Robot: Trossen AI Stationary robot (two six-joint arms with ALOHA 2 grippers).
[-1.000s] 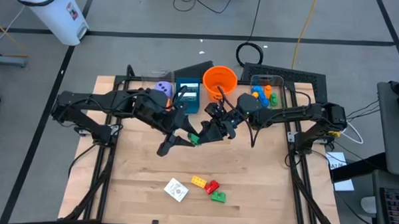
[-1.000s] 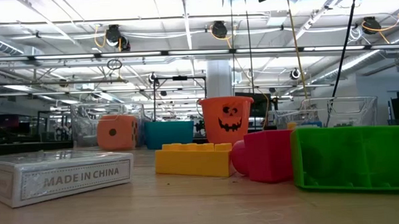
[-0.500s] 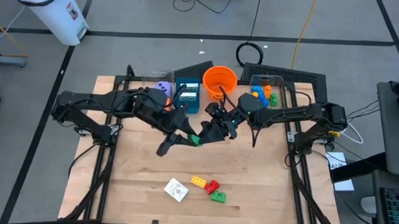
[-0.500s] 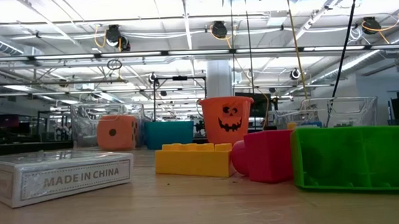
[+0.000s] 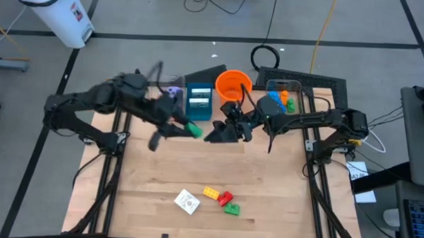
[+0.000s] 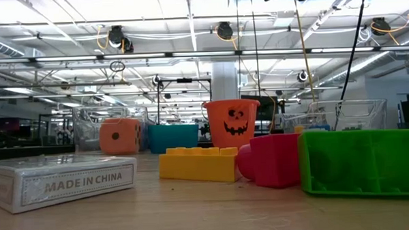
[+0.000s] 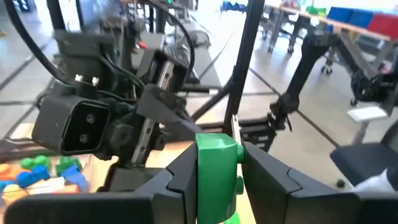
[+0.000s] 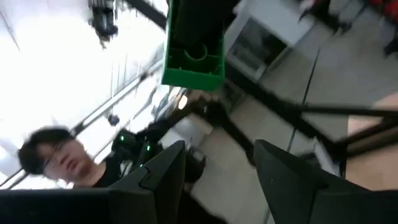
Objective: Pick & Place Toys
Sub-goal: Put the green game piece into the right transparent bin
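My left gripper (image 5: 186, 128) is shut on a small green brick (image 5: 194, 130), high above the table's far middle. In the left wrist view the green brick (image 7: 217, 168) stands between the two fingers. My right gripper (image 5: 213, 137) hangs open just to the right of it; the right wrist view shows its fingers (image 8: 165, 177) apart with nothing between them, and the green brick (image 8: 194, 46) ahead. A white card box (image 5: 187, 201), a yellow brick (image 5: 211, 192), a red brick (image 5: 225, 198) and another green brick (image 5: 231, 209) lie near the table's front edge. My left gripper pinches the green brick by two opposite sides (image 7: 203, 177) between its two fingers. The fingers come at it nearly level from the table's left. The brick is lifted clear of the table and of my right gripper, its long side upright in the wrist view.
At the far edge stand a clear bin with a purple die (image 5: 172, 93), a teal box (image 5: 198, 101), an orange bucket (image 5: 233, 83) and a clear bin holding coloured bricks (image 5: 280, 100). An orange die (image 6: 119, 136) shows in the low view. Bare wood lies between the arms and the front toys.
The green brick was between both grippers in mid-air. My left gripper has pulled back toward the table's left and far edge and risen, carrying the brick with it. The brick has come away from my right gripper, which has kept its place.
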